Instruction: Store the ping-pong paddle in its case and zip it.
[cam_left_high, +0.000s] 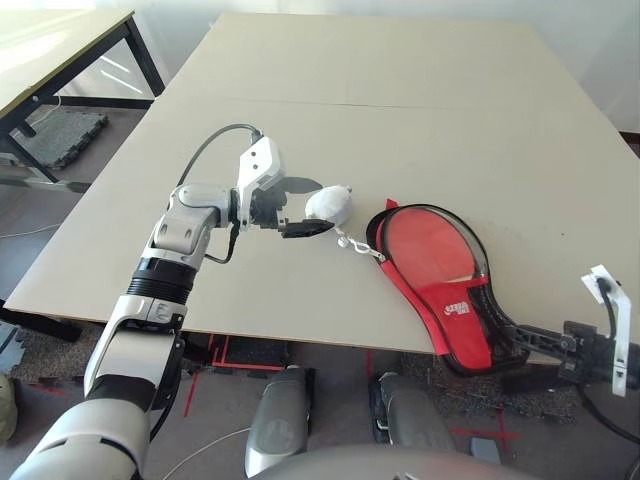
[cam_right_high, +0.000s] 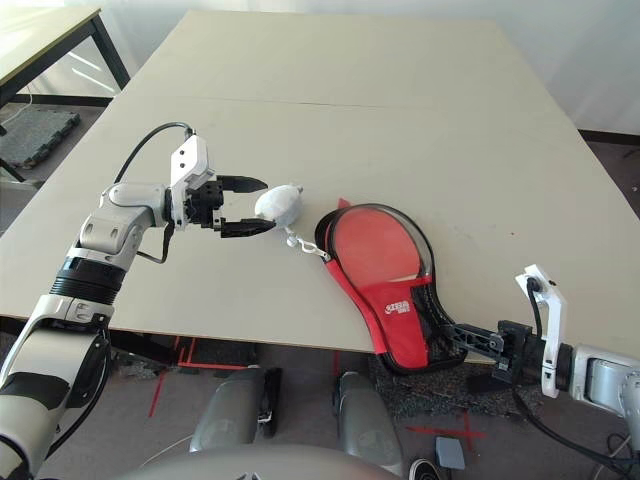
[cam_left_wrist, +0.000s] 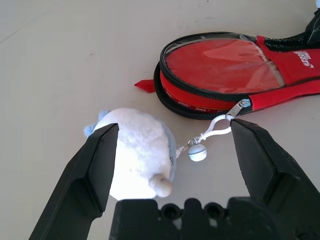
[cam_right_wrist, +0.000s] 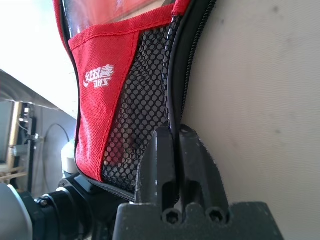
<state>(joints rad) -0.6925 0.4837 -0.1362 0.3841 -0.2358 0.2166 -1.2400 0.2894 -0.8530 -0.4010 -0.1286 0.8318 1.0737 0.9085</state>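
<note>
Silver, the left arm reaches forward over the table (cam_left_high: 330, 80), its gripper (cam_right_high: 250, 208) wide open beside the fluffy white pom-pom (cam_right_high: 280, 205). The right gripper (cam_right_wrist: 175, 145) pinches the edge of the case (cam_right_high: 385, 290); the paddle's red blade (cam_right_high: 375, 243) shows through the clear window.

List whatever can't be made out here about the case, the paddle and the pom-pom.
- Handle of the paddle: head views, covered by the red front panel.
- Underside of the case: head views, turned down to the table.
- Handle end of the case: left wrist view, cut off by the picture's edge.
- Side of the pom-pom facing the table: left wrist view, hidden by its own bulk.
</note>
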